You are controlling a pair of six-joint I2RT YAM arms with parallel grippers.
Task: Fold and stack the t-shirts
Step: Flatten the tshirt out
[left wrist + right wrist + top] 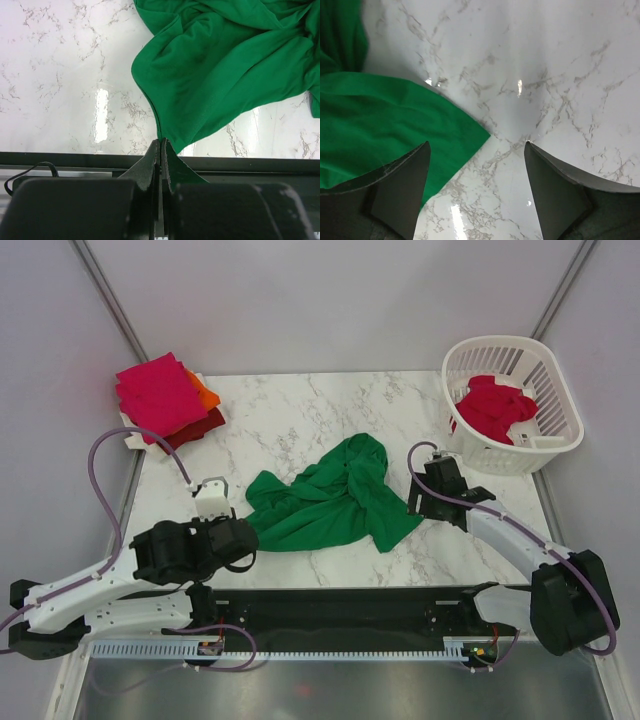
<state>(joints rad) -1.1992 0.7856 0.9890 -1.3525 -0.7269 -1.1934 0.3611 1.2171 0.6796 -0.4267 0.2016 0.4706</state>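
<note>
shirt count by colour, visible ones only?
green shirt: 1
pink shirt: 1
orange shirt: 1
dark red shirt: 1
red shirt, in the basket: 1
Total: 5 shirts

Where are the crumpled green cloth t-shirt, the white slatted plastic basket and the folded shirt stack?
crumpled green cloth t-shirt (325,502): top view, middle of its bunched body.
white slatted plastic basket (505,458): top view, near wall.
folded shirt stack (158,392): top view, magenta top shirt.
</note>
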